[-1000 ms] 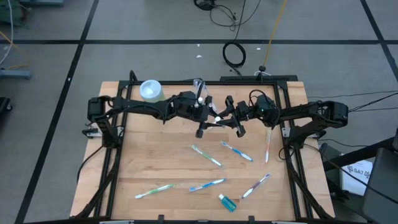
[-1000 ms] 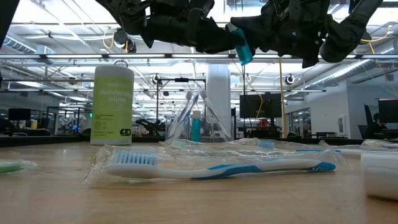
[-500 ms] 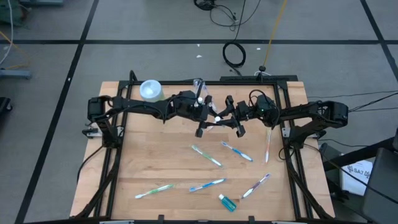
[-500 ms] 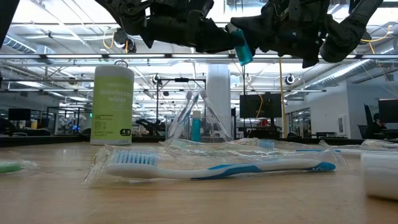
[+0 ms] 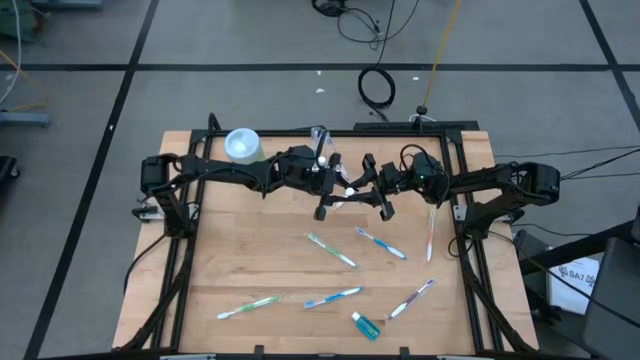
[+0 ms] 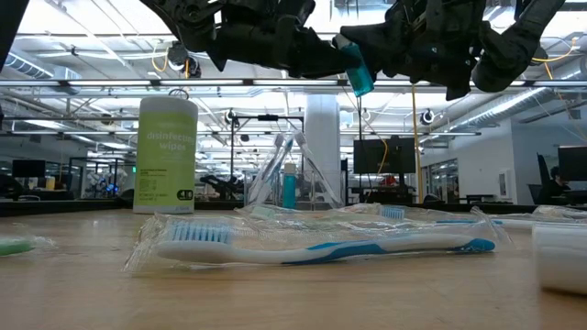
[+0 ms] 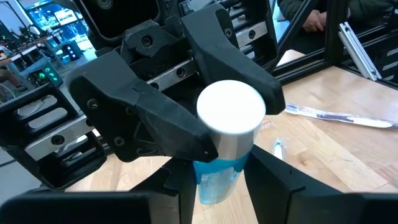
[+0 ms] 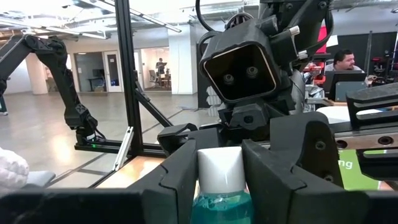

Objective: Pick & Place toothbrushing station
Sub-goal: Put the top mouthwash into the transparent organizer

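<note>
I see the desk (image 5: pixel 250 250) strewn with wrapped toothbrushes (image 5: pixel 332 250), a green canister (image 6: pixel 166 154) and clear cup (image 6: pixel 292 174) at its back, while above its middle both jaws pinch one blue, white-capped tube (image 7: pixel 227 146), left gripper (image 5: pixel 335 196) meeting right gripper (image 5: pixel 362 192).

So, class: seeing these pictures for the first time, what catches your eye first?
Both arms meet in mid-air above the table's far middle, the left gripper and right gripper each with jaws on one small blue white-capped tube. Below, toothbrushes lie scattered on the wooden table, with a green canister at the far left.
</note>
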Tool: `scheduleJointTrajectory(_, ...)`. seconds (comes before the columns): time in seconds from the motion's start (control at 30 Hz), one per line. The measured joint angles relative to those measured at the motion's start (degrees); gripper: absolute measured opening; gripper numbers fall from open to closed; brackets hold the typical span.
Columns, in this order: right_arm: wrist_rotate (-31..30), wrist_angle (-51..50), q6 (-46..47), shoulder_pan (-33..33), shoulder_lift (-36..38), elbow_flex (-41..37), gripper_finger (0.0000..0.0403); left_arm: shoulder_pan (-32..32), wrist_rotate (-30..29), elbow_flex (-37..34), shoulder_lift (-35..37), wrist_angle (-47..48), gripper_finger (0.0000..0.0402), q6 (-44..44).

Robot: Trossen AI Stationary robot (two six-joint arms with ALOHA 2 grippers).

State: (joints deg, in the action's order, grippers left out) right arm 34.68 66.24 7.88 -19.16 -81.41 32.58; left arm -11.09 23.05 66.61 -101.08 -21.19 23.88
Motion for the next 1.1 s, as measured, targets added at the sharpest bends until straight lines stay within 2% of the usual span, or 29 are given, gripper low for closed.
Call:
scheduleJointTrajectory(0.2, -0.05, -0.02, 0.0, -0.02, 0.0, 0.0, 0.0128, 0.02, -0.02, 0.0, 0.01, 0.0, 0.0121, -0.02)
scheduleJointTrajectory(0.53, -0.37, 0.7, -1.68, -0.02, 0.0, -0.05, 0.0195, 0.02, -0.05, 0.0, 0.07, 0.0, 0.0122, -0.61)
scheduleJointTrajectory(0.77, -0.52, 1.63, -1.53, -0.54, 2.67, -0.08, 0.0216, -0.1, -0.73, 0.0, 0.17, 2.01, 0.0122, -3.06)
scheduleJointTrajectory(0.9, -0.46, -1.11, -1.71, -2.12, 5.64, -0.23, 0.0216, -0.13, -6.7, 0.0, 0.17, 4.62, 0.0122, -3.93)
scheduleJointTrajectory(1.1, -0.58, -14.38, -5.36, -4.05, 9.28, -0.28, 0.0213, -0.17, -23.03, 0.0, 0.36, 7.51, 0.0122, -7.53)
